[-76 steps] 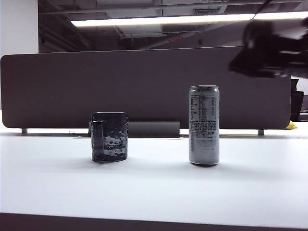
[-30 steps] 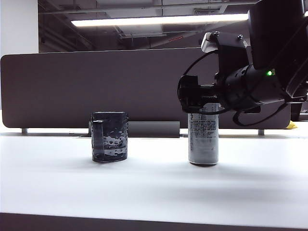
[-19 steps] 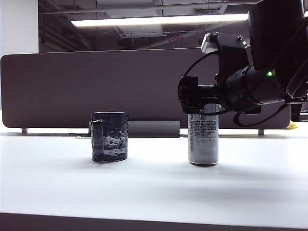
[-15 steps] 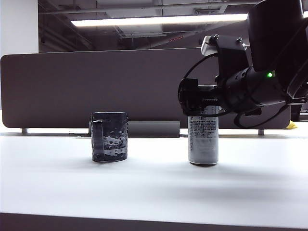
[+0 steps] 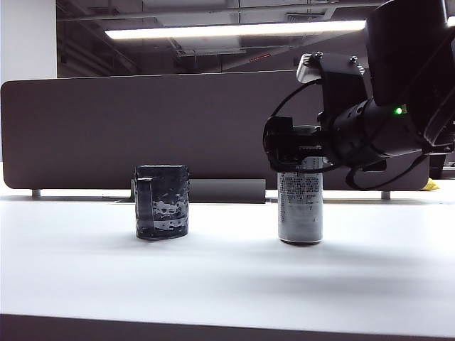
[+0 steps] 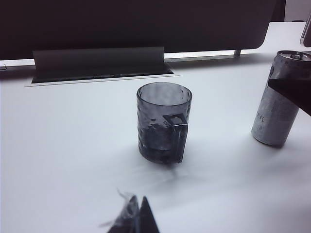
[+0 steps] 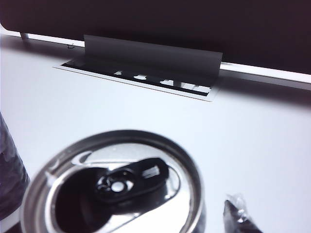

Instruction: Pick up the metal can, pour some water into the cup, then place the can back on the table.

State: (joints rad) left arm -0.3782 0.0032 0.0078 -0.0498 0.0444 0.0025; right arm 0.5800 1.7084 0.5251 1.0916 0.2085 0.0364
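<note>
Since the earliest frame, the right gripper (image 5: 284, 149) had come down from the upper right corner to the top of the metal can (image 5: 300, 207), its jaws spread wide around the can's upper part and not yet clenched. The can stood upright on the table (image 5: 213, 277), well apart from the cup (image 5: 162, 202). The left gripper (image 6: 136, 218) was clenched, with nothing in it.

Black right arm (image 5: 398, 106), cables, green light.
</note>
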